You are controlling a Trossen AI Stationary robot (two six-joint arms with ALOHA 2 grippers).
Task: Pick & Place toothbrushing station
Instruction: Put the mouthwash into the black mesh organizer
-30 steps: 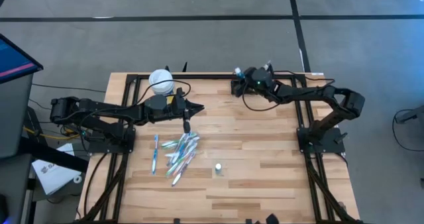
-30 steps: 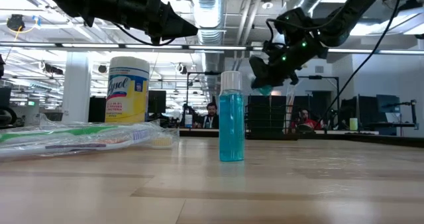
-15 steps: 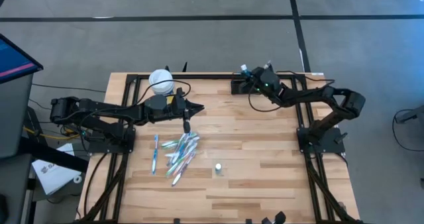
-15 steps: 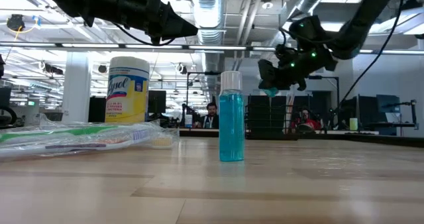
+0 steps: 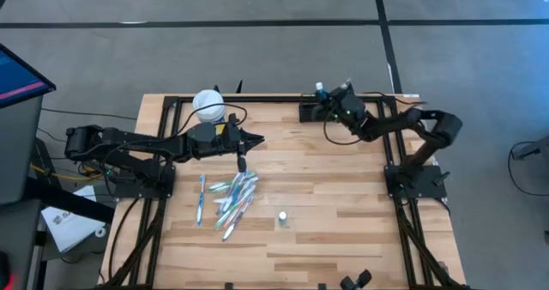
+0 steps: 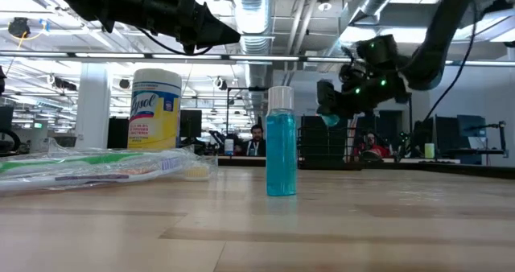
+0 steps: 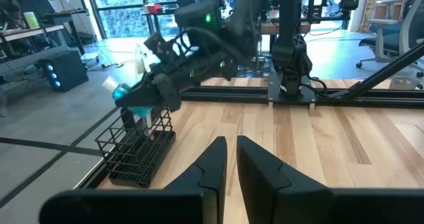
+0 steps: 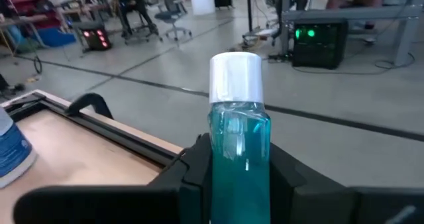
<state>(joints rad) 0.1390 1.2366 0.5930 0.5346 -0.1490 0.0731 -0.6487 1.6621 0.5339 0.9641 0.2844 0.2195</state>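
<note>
Right gripper (image 8: 238, 159) is clamping a teal mouthwash bottle (image 8: 238, 124) w/ white cap, holding it just above the black wire-mesh caddy (image 7: 136, 154) at the table's far edge. Judging by this, that bottle is mid-placement, not yet seated. Left gripper (image 5: 250, 140) is hovering near the toothbrush pile (image 5: 232, 196), jaws nearly together, holding nothing. A second mouthwash bottle (image 6: 281, 142) & the toothbrushes are sitting out on the table (image 5: 343, 204), so most of the job is remaining.
</note>
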